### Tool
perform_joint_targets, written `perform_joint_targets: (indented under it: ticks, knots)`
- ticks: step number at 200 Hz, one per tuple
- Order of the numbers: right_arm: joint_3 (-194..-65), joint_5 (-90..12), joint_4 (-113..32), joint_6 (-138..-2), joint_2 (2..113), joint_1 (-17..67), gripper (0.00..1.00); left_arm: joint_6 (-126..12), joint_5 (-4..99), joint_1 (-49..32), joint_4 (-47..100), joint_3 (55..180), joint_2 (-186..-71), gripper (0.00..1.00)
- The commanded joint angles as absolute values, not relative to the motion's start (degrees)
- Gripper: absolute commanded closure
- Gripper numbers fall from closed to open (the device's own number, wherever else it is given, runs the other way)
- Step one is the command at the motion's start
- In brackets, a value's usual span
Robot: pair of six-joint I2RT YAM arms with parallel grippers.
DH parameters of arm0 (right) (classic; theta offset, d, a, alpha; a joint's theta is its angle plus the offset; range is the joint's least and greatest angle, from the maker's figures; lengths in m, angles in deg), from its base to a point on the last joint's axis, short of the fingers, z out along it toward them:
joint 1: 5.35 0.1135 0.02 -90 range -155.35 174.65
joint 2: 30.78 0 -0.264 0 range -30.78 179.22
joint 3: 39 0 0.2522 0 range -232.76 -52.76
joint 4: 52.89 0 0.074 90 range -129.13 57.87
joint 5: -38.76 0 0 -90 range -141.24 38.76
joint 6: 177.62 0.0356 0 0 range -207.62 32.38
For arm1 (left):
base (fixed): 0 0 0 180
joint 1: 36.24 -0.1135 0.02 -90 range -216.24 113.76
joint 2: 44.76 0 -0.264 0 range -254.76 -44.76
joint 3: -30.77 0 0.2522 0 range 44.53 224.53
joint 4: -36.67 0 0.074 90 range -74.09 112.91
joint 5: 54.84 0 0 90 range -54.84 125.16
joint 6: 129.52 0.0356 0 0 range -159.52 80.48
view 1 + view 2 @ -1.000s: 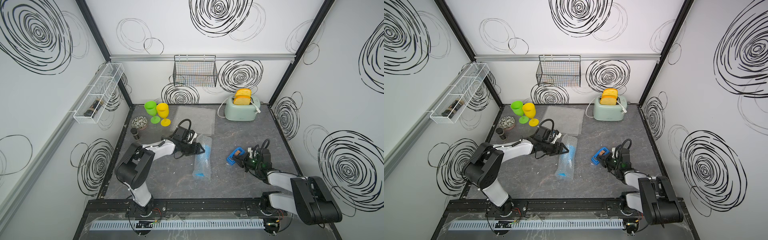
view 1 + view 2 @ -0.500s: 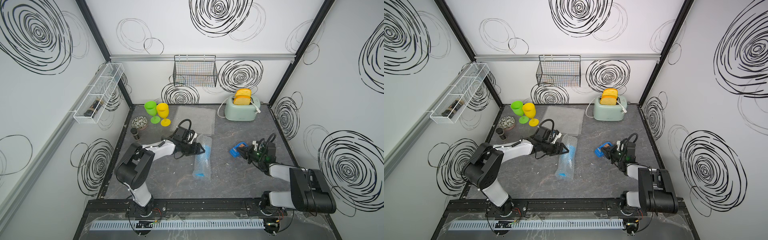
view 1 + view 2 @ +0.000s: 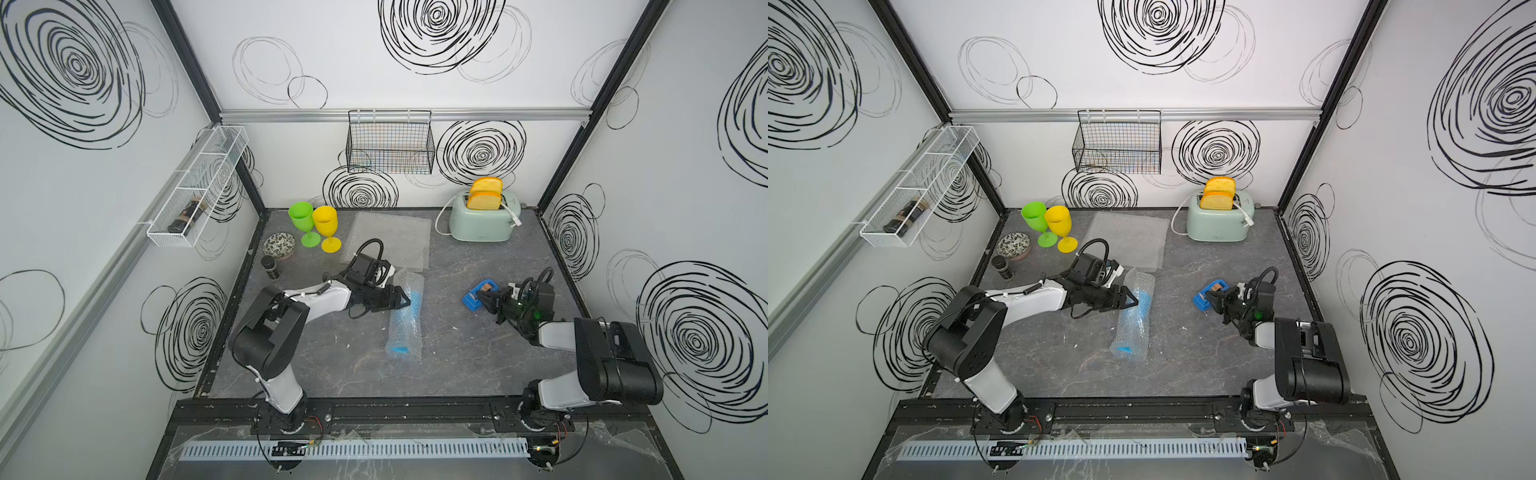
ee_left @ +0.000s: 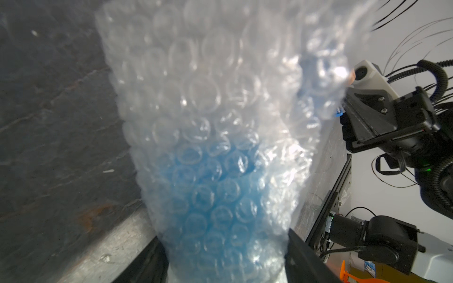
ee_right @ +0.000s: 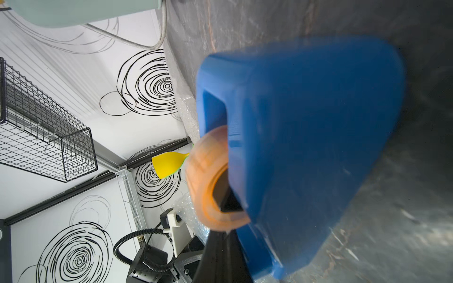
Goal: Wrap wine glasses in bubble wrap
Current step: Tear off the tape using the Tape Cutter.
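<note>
A blue wine glass (image 3: pixel 409 307) lies on its side mid-table, rolled in clear bubble wrap (image 3: pixel 1133 328). My left gripper (image 3: pixel 402 297) reaches it from the left. In the left wrist view its fingers (image 4: pixel 301 252) are on both sides of the bundle (image 4: pixel 210 183), part open. The green glass (image 3: pixel 301 216) and yellow glass (image 3: pixel 325 218) stand upright at the back left. A flat bubble wrap sheet (image 3: pixel 390 237) lies behind the bundle. My right gripper (image 3: pixel 484 297) is shut on the blue tape dispenser (image 3: pixel 473 296), right of the bundle. That dispenser (image 5: pixel 306 147) fills the right wrist view.
A mint toaster (image 3: pixel 482 224) with toast stands at the back right, its cord beside it. A patterned bowl (image 3: pixel 279 245) and a small dark jar (image 3: pixel 270 266) sit near the left wall. A black wire basket (image 3: pixel 390 145) and a white rack (image 3: pixel 199 187) hang on the walls.
My right gripper has carried the tape dispenser a little toward the back of the table, and its forearm has swung. The left gripper and the bundle have stayed put.
</note>
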State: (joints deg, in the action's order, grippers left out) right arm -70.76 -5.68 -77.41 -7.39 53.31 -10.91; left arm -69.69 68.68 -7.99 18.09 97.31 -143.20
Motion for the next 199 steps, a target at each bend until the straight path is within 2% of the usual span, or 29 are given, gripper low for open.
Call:
perform_joint_targets:
  ticks: [1, 12, 34, 52, 77, 96, 120, 139, 162, 182, 199]
  knots:
    - [-70.4, -2.6, -85.4, -1.5, 54.8, -11.8, 1.00, -69.8, 64.5, -7.2, 14.6, 96.2, -144.3, 0.27]
    - [-69.0, -2.8, -89.9, 2.2, 54.6, -11.3, 1.00, -69.9, 64.7, -7.1, 14.6, 96.2, -144.3, 0.27]
    - [-72.5, -1.7, -83.1, -2.1, 55.7, -11.8, 1.00, -70.2, 64.8, -6.5, 15.2, 95.8, -144.5, 0.28]
    - [-70.3, -2.0, -92.2, 5.5, 55.2, -11.5, 1.00, -70.1, 64.9, -6.4, 14.8, 95.8, -143.7, 0.27]
    - [-74.9, -1.1, -82.2, -1.6, 56.3, -11.9, 1.00, -70.6, 64.8, -6.4, 15.8, 94.5, -142.9, 0.27]
    - [-71.8, -1.8, -91.6, 5.7, 56.1, -11.4, 1.00, -70.3, 64.6, -6.5, 15.5, 94.6, -142.7, 0.27]
    - [-75.1, -1.0, -83.6, -0.7, 57.9, -11.9, 1.00, -70.4, 64.6, -6.4, 15.6, 95.0, -143.4, 0.28]
    - [-71.2, -1.4, -94.8, 7.6, 58.0, -11.7, 1.00, -70.2, 64.6, -6.5, 15.2, 95.2, -143.4, 0.27]
    - [-74.5, -0.2, -85.8, 1.0, 59.3, -12.5, 1.00, -70.6, 64.6, -6.2, 15.6, 95.1, -144.0, 0.27]
    - [-70.7, -0.8, -96.6, 9.3, 58.7, -12.2, 1.00, -70.4, 64.6, -6.2, 15.1, 95.6, -144.0, 0.27]
    - [-73.2, -1.1, -89.4, 3.8, 58.0, -12.4, 1.00, -70.7, 64.9, -6.2, 15.8, 95.3, -144.2, 0.27]
